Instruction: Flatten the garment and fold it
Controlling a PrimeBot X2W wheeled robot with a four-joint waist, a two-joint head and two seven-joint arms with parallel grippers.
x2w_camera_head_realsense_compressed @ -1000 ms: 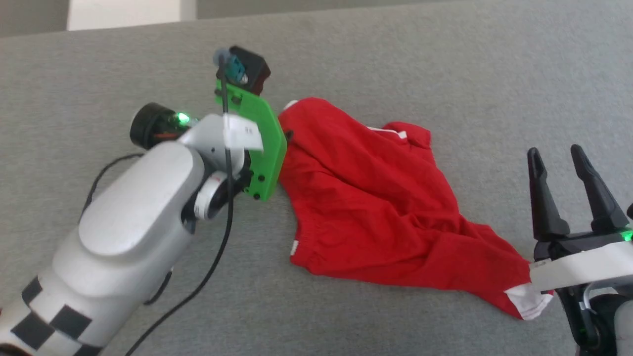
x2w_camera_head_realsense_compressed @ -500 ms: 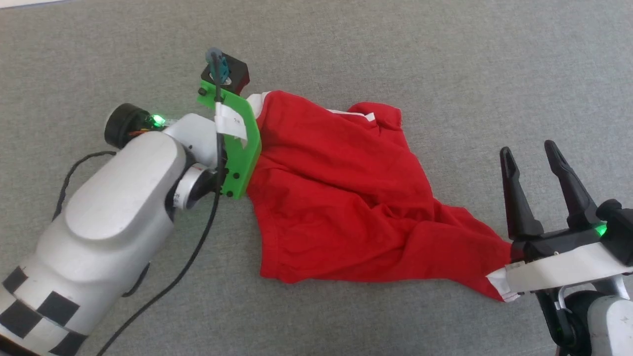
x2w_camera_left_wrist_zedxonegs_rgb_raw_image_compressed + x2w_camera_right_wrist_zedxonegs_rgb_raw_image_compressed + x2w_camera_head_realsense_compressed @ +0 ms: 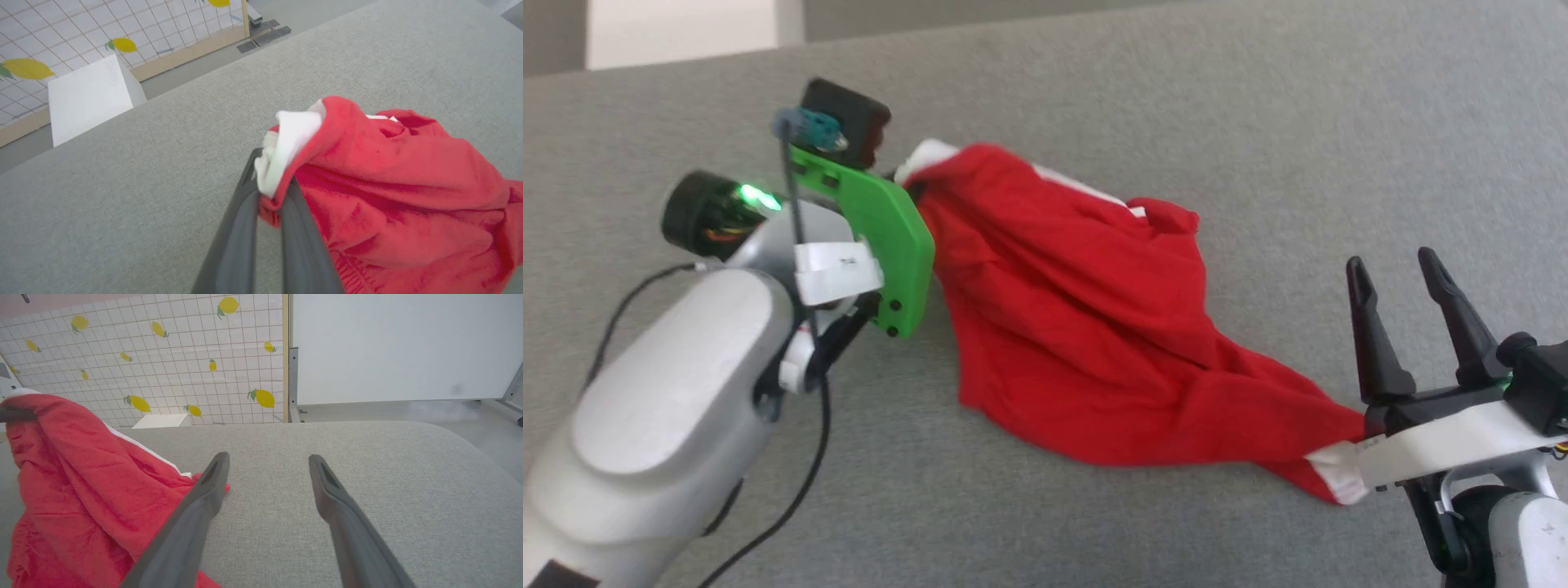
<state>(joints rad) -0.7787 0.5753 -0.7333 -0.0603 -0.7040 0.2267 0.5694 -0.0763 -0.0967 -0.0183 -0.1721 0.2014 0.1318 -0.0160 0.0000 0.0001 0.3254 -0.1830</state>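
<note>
I see shorts of soft matt red cloth, slightly fuzzy, grey surface of coarse woven fabric, my left gripper in dull dark plastic, green bracket smooth plastic, arm shell faintly glossy.

Bright even light, slight blur

Left fingers pinched tight on a corner of the garment, right fingers spread well apart.
</note>
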